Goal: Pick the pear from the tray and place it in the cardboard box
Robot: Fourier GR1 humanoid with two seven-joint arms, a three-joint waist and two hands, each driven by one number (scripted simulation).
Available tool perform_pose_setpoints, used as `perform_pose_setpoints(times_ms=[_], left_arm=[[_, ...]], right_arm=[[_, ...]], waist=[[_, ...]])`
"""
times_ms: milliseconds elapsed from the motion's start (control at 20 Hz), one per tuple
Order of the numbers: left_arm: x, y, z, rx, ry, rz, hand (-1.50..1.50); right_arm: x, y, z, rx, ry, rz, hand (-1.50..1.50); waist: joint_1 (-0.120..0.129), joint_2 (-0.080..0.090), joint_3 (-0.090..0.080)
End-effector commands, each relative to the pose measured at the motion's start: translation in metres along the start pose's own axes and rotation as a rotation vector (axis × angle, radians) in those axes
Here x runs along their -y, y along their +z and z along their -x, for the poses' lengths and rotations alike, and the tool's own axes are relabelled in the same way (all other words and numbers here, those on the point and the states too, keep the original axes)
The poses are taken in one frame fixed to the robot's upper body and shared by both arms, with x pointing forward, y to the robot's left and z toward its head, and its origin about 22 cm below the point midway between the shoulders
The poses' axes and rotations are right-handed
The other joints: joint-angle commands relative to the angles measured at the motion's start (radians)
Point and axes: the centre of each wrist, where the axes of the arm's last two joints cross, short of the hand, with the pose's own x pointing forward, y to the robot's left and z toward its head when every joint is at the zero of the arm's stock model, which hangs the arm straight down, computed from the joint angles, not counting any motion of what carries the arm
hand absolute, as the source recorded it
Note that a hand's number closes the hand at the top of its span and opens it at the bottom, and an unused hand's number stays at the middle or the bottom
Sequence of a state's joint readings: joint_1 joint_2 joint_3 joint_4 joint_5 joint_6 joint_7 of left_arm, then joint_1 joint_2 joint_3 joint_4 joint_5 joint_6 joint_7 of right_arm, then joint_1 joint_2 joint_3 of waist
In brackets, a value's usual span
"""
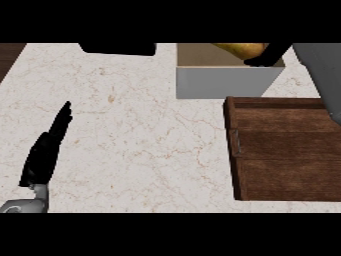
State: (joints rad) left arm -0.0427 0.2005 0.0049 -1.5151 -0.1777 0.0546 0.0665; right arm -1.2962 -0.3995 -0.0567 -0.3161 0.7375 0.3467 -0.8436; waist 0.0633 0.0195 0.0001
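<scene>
Reaching across the top right corner, the right forearm (335,85) runs up the view's right side and ends over the box (228,82), where the right hand (265,57) shows only as a dark shape at the box's near right corner. Its fingers appear curled against the pear (243,49), a yellow-brown form above the box's open top at the view's upper edge; how much of the fruit the hand wraps is hidden. The box stands on the counter (129,130), its pale front wall facing the viewer, just beyond the tray (295,150). That tray is dark wood, lying at the right with its planks bare. At the lower left the left hand (47,150) rests edge-on with fingers straight, pointing up and away, holding nothing and well apart from both box and tray. A black object (117,48) sits at the counter's far edge, left of the box; what it is cannot be told.
</scene>
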Motion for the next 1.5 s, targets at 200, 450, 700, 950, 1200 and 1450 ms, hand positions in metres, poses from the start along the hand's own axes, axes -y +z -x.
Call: perform_pose_setpoints(times_ms=[200,450,700,950,1200,1450], left_arm=[[0.005,-0.002,-0.015,0.006,0.011,0.000,0.00],[0.008,0.001,-0.006,0.004,0.000,-0.012,0.00],[-0.001,-0.008,-0.025,0.023,-0.007,0.004,0.00],[-0.003,0.001,-0.017,0.011,-0.004,0.012,0.00],[0.000,0.000,-0.011,0.022,0.013,0.015,0.00],[0.007,-0.008,-0.023,0.021,-0.001,0.021,0.00]], right_arm=[[-0.068,-0.026,0.006,-0.010,-0.013,-0.165,1.50],[-0.112,-0.059,-0.011,-0.098,-0.094,-0.175,-1.50],[-0.099,-0.047,-0.002,-0.065,-0.158,-0.113,-1.50],[-0.096,-0.037,0.005,-0.084,-0.396,0.082,-1.50],[-0.063,-0.028,0.006,-0.094,-0.580,0.222,-1.50],[-0.024,0.008,0.020,-0.102,-0.712,0.351,-1.50]], waist=[[-0.005,0.000,0.001],[-0.001,0.002,0.000],[0.012,0.010,0.001],[0.006,0.006,0.001],[0.025,0.018,0.001],[0.021,0.023,0.002]])
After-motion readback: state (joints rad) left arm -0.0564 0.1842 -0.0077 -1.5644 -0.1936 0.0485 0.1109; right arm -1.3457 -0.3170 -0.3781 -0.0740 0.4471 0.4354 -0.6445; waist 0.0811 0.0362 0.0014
